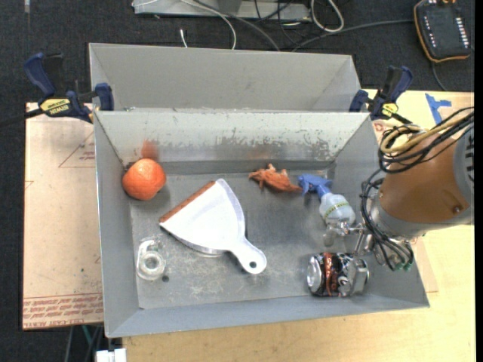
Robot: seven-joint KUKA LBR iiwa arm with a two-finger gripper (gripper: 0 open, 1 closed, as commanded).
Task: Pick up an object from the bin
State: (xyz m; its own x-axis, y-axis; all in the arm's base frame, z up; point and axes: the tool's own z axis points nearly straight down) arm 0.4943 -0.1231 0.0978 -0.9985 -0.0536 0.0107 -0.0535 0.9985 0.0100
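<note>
My gripper hangs low at the bin's right side, under the arm's orange cover. Just below it, in the front right corner, lies a crushed dark drink can. Directly behind it is a small clear spray bottle with a blue trigger, lying on the floor. Nothing shows inside the gripper. An orange toy lizard lies further left along the back wall.
A white dustpan lies in the middle with its handle toward the front. An orange ball rests in the back left corner, and a clear ring-shaped piece lies at the front left. The arm and its cables overhang the right wall.
</note>
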